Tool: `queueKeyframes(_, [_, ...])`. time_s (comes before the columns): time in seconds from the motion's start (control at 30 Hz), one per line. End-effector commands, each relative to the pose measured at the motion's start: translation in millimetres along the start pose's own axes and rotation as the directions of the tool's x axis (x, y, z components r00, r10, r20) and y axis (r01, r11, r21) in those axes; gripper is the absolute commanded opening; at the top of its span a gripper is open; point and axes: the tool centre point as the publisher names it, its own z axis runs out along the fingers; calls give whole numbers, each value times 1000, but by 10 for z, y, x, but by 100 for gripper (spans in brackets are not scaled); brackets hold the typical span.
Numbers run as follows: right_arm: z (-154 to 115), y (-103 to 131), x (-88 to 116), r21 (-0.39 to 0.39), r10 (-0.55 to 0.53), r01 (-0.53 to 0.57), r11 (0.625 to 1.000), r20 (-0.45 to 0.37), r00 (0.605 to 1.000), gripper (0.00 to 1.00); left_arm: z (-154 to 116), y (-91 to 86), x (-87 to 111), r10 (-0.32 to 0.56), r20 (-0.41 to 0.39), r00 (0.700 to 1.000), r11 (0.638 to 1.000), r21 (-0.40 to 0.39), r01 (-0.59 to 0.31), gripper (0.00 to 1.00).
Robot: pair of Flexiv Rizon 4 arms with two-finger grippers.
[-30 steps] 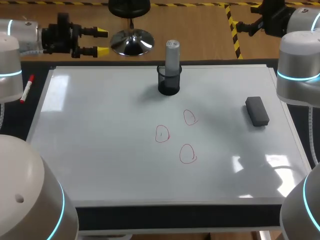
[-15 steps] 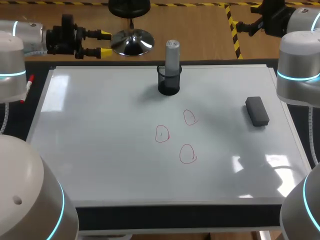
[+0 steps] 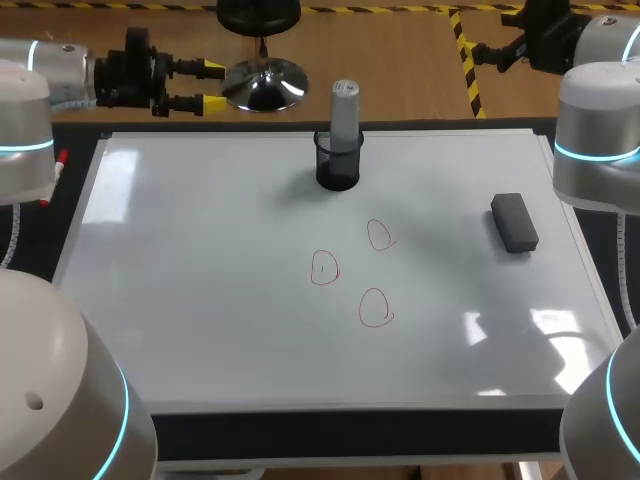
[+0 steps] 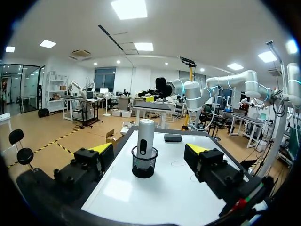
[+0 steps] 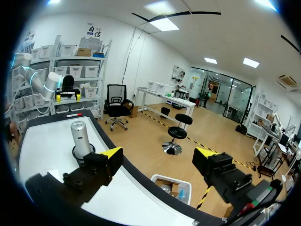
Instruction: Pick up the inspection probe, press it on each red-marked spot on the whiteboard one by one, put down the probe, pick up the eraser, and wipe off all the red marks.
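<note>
The inspection probe [image 3: 344,110], a grey cylinder, stands upright in a black mesh cup [image 3: 338,168] at the far middle of the whiteboard [image 3: 200,270]. Three red rings [image 3: 324,268] [image 3: 380,235] [image 3: 375,308] are drawn near the board's centre. The dark eraser [image 3: 514,222] lies at the right. My left gripper [image 3: 207,85] is open beyond the far left corner, pointing toward the probe [image 4: 146,136], which stands well ahead of its fingers [image 4: 101,148]. My right gripper [image 5: 159,155] is open past the far right corner, off the board, with the probe [image 5: 81,134] off to its side.
A red marker [image 3: 59,162] lies off the board's left edge, partly behind my left arm. The board's black frame [image 3: 350,430] runs along the near side. The eraser [image 4: 172,138] lies beyond the cup [image 4: 144,167] in the left wrist view.
My left gripper has shifted a little to the right along the far edge, then stopped. The right arm, probe and eraser have not moved.
</note>
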Motion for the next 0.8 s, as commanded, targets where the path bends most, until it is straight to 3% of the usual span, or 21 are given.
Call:
queueKeyframes(0.03, [0, 0, 0, 0, 0, 0, 1000, 0, 1000, 100, 10, 22, -1, 15, -12, 1000, 1000, 16, -15, 100])
queueKeyframes(0.27, [0, 0, 0, 0, 0, 0, 1000, 0, 1000, 100, 116, 11, 183, 66, -102, 993, 997, 40, -62, 100])
queueKeyframes(0.8, [0, 0, 0, 0, 0, 0, 1000, 0, 1000, 100, 459, 115, 350, 107, -120, 987, 993, 61, -100, 100])
